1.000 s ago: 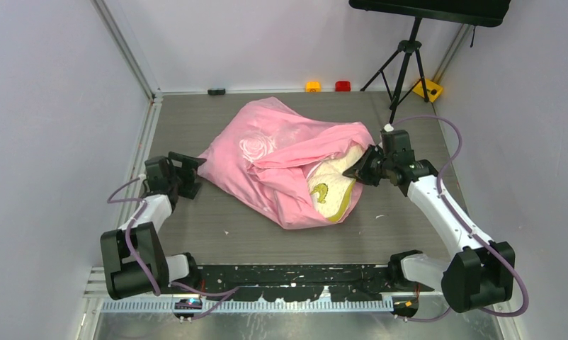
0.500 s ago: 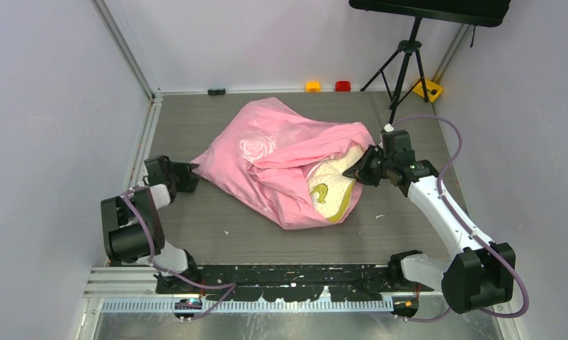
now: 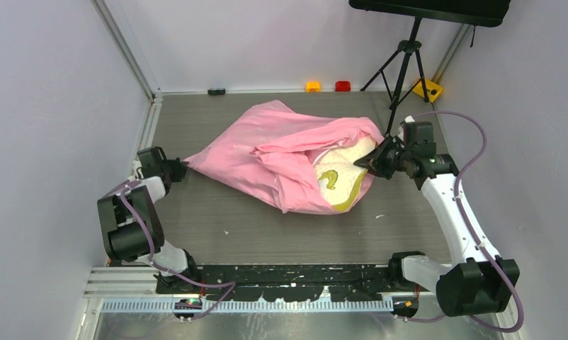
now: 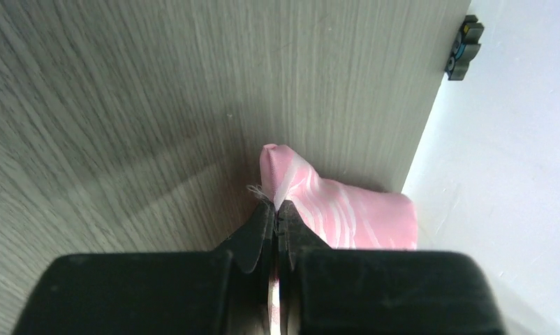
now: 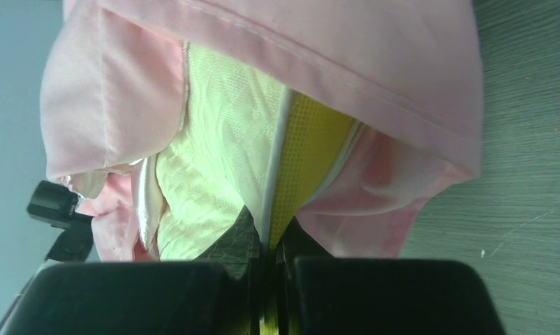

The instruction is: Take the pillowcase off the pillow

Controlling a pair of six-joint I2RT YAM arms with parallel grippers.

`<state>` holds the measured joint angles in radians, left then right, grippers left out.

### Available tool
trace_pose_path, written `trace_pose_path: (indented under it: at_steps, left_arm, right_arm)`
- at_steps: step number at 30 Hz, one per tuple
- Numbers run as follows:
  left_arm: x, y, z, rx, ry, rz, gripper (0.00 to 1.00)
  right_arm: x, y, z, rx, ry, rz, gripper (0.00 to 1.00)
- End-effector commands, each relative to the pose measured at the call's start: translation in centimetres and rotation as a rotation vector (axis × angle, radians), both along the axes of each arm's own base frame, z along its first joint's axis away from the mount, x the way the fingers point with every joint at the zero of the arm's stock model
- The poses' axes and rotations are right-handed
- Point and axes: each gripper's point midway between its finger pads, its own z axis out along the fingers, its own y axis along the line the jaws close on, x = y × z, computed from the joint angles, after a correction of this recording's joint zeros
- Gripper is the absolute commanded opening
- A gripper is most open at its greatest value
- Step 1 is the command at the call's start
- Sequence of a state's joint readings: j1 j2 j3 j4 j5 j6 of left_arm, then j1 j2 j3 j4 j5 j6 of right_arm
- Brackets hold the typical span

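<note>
The pillowcase lies on the surface, left jaws pinched shut on its closed corner at 9 o'clock and right jaws clamped on the mustard edge band of the pillow at 3 o'clock, likely so opposing pulls slide the cover off.

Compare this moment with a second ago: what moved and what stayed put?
The left fingers, open a second ago, came down slightly and shut on a corner of the pillowcase. The right fingers, shut on the yellow edge of the pillow, pulled it right and slightly farther away. Unchanged: the right grip, the pillow mostly inside, the tripod.
</note>
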<state>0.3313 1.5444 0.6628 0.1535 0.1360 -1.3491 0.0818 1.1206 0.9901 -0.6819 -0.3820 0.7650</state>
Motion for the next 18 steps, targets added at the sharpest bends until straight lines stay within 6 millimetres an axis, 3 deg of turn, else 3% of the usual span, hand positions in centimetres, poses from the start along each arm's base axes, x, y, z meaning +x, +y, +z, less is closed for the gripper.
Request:
trace_pose_path:
  at_steps: [1, 5, 11, 18]
  left_arm:
    - [0.8, 6.5, 4.2, 0.184, -0.024, 0.213, 0.00]
    - [0.2, 9.0, 4.4, 0.166, -0.016, 0.318, 0.00]
    - [-1.3, 10.8, 4.6, 0.199, 0.037, 0.395, 0.00]
    - [-0.9, 11.0, 4.3, 0.176, 0.041, 0.409, 0.00]
  right_arm:
    - [0.4, -2.0, 7.3, 0.010, -0.168, -0.090, 0.00]
    - [0.1, -4.3, 9.2, -0.072, -0.196, -0.204, 0.00]
    - [-1.8, -10.6, 11.1, -0.275, -0.269, -0.508, 0.00]
    - [-2.7, -12.3, 12.9, -0.291, -0.322, -0.616, 0.00]
